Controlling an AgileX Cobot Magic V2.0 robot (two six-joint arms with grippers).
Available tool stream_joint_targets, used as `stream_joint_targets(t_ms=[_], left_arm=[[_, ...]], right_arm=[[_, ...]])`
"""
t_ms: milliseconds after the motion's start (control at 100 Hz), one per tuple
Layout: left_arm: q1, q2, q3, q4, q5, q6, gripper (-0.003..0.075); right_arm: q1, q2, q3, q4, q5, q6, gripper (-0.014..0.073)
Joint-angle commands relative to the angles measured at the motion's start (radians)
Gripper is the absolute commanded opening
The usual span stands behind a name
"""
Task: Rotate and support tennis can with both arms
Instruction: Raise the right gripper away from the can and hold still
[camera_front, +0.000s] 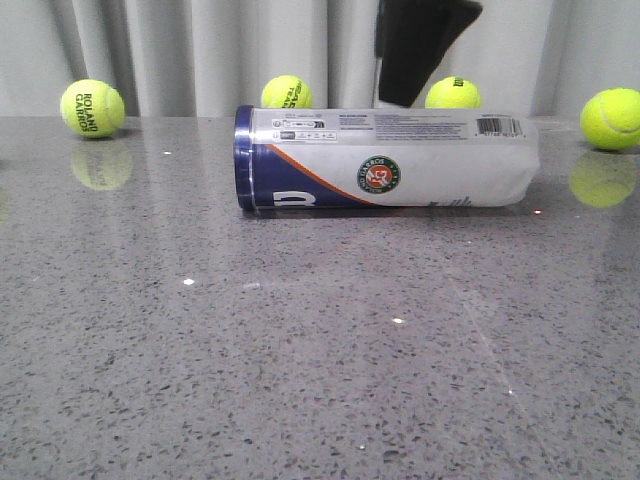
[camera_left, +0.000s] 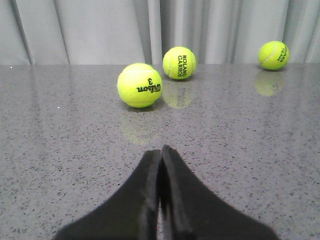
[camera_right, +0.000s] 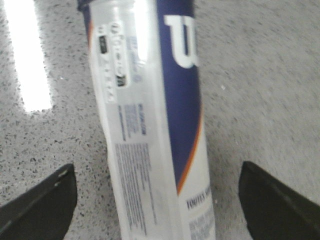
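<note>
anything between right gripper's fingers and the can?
No. In the right wrist view, only bare table shows between each finger and the tennis can; jaws wide, not touching.

We see the tennis can (camera_front: 385, 157) lying on its side on the grey speckled worktop (camera_front: 300, 360), its long axis running left to right. Its navy rim faces left and its clear end right. The white label carries a barcode near the right end, an orange stripe, a navy swoosh and the round green-orange logo facing us.
</note>
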Motion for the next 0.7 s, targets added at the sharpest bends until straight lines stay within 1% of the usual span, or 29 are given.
stream_joint_targets(t_ms=[0,100,170,180,190,260,430,540,610,680,690], left_arm=[[-0.002,-0.034,0.046,-0.003,-0.077,-0.010,-0.0020],[-0.002,-0.034,0.046,-0.003,-0.077,-0.010,-0.0020],[-0.002,-0.034,0.046,-0.003,-0.077,-0.010,-0.0020],[-0.002,-0.034,0.046,-0.003,-0.077,-0.010,-0.0020],[-0.002,-0.034,0.046,-0.003,-0.077,-0.010,-0.0020],[-0.002,-0.034,0.046,-0.003,-0.077,-0.010,-0.0020],[-0.002,-0.034,0.046,-0.003,-0.077,-0.010,-0.0020],[-0.002,-0.034,0.046,-0.003,-0.077,-0.010,-0.0020],[-0.002,-0.034,0.046,-0.003,-0.077,-0.010,-0.0020],[-0.002,-0.034,0.046,-0.003,-0.077,-0.010,-0.0020],[-0.002,-0.034,0.046,-0.003,-0.077,-0.010,-0.0020]], right_arm=[[0.000,-0.083,-0.026,-0.042,0.091,0.105,0.0644],[-0.002,-0.114,-0.026,-0.112,0.091,0.267,0.0644],[-0.002,-0.133,-0.026,-0.153,0.091,0.398,0.0644],[-0.002,-0.136,-0.026,-0.162,0.091,0.433,0.0644],[-0.002,-0.137,-0.026,-0.162,0.091,0.433,0.0644],[-0.002,-0.152,-0.026,-0.203,0.092,0.542,0.0644],[-0.002,-0.179,-0.018,-0.220,0.092,0.690,0.0644],[-0.002,-0.207,0.004,-0.220,0.092,0.741,0.0640],[-0.002,-0.229,0.030,-0.220,0.092,0.753,0.0588],[-0.009,-0.258,0.066,-0.220,0.092,0.781,0.0473],[-0.010,-0.260,0.075,-0.220,0.092,0.787,0.0444]])
